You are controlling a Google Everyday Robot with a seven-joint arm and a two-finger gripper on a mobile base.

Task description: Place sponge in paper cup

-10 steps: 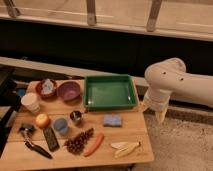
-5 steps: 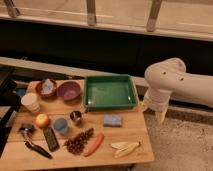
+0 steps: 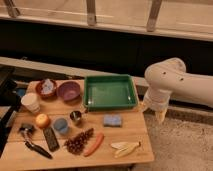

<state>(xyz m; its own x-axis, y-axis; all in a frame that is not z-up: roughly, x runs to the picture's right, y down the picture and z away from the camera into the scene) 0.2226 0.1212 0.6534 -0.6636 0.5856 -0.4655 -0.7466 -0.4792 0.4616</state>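
The light-blue sponge (image 3: 113,120) lies flat on the wooden table (image 3: 135,127), just in front of the green tray. The white paper cup (image 3: 31,102) stands upright near the table's left edge. My gripper (image 3: 159,116) hangs at the end of the white arm (image 3: 167,80), off the table's right edge. It points down and is well to the right of the sponge and far from the cup. It holds nothing that I can see.
A green tray (image 3: 110,92) sits at the back middle. A purple bowl (image 3: 69,91) and a red bowl (image 3: 47,88) stand left of it. A metal cup (image 3: 76,117), blue cup (image 3: 61,125), orange fruit (image 3: 42,120), grapes (image 3: 80,141), carrot (image 3: 93,144) and banana (image 3: 125,148) fill the front.
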